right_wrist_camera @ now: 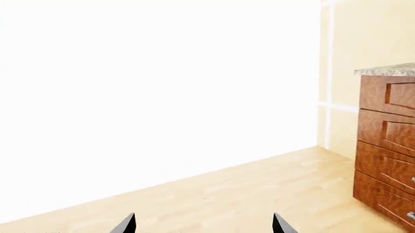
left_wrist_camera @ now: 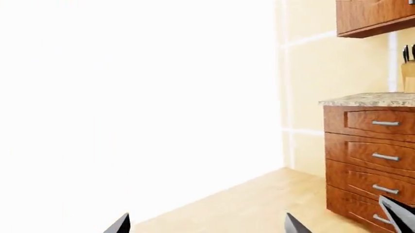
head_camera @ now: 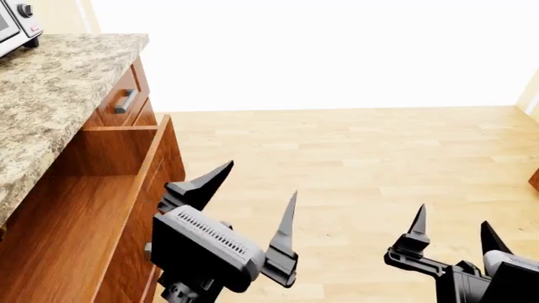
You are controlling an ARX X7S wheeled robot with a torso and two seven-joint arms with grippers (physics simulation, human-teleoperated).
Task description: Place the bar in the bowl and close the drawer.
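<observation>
The drawer [head_camera: 80,214] stands pulled out from under the granite counter [head_camera: 50,95] at the left of the head view. Its wood-grain inside shows nothing in it, and its front panel [head_camera: 158,183] is seen edge-on. The bar and the bowl are out of view. My left gripper [head_camera: 262,179] is open and empty in the air, just right of the drawer's front. It also shows in the left wrist view [left_wrist_camera: 207,225]. My right gripper [head_camera: 453,216] is open and empty over the floor further right. It also shows in the right wrist view [right_wrist_camera: 203,225].
A toaster oven [head_camera: 15,25] sits at the counter's far end, above a shut drawer with a grey handle [head_camera: 126,101]. Light wood floor [head_camera: 354,164] spreads ahead. A second cabinet of drawers [left_wrist_camera: 370,155], with a knife block [left_wrist_camera: 407,68] on top, shows in the left wrist view.
</observation>
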